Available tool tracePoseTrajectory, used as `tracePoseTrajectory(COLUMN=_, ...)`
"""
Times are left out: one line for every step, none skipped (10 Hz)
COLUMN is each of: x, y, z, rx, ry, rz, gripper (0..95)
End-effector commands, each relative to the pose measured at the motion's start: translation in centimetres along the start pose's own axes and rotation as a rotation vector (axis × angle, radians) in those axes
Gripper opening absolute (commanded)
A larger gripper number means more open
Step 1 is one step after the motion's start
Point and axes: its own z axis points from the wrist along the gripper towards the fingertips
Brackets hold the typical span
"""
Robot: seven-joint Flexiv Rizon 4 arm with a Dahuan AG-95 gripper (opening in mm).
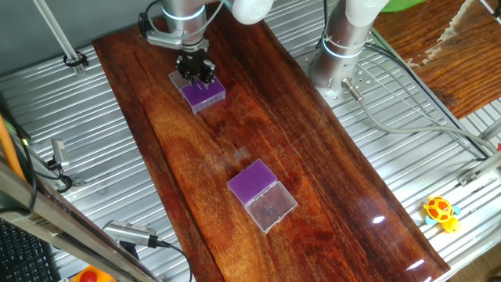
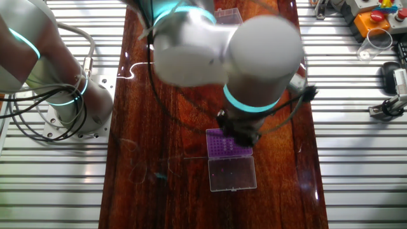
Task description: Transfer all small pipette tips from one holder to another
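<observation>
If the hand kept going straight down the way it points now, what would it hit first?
Most likely the purple insert of the pipette tip holder under it. The hand points down right over that insert, at or close to its top. Contact and any tips there cannot be made out.

Arm reaching straight down, gripper low in the upper left of one fixed view

The gripper (image 1: 196,69) points downward below a silver wrist with a cyan ring; its black fingers (image 1: 205,70) sit close together, though whether they are closed cannot be told. In the other fixed view the bulky grey-white arm (image 2: 254,51) fills the upper centre, hiding most of the gripper (image 2: 238,137) beneath it
</observation>
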Motion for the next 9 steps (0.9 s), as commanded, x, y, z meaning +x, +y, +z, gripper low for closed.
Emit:
tracePoseTrajectory(x=-2.7, y=1.9, z=-0.5, rx=-0.003, ry=-0.003, rz=0.047, gripper=19.0)
tracePoseTrajectory(x=-3.9, y=3.2, z=-0.7, rx=-0.005, ry=-0.005, rz=0.081, gripper=19.0)
tracePoseTrajectory(x=-5.3, y=5.0, z=-1.0, rx=-0.001, ry=-0.008, rz=0.111, gripper=0.0)
tracePoseTrajectory(x=-5.3, y=5.0, z=-1.0, rx=0.002, ry=-0.005, rz=0.159, gripper=0.0)
tracePoseTrajectory(x=-5.3, y=5.0, z=-1.0, rx=0.004, ry=0.001, rz=0.182, gripper=0.0)
tracePoseTrajectory(x=-5.3, y=5.0, z=-1.0, rx=0.008, ry=0.016, rz=0.207, gripper=0.0)
tracePoseTrajectory(x=-5.3, y=5.0, z=-1.0, rx=-0.002, ry=0.023, rz=0.23, gripper=0.0)
tracePoseTrajectory(x=-5.3, y=5.0, z=-1.0, rx=-0.004, ry=0.025, rz=0.235, gripper=0.0)
tracePoseTrajectory(x=-5.3, y=5.0, z=-1.0, rx=-0.003, ry=0.023, rz=0.238, gripper=0.0)
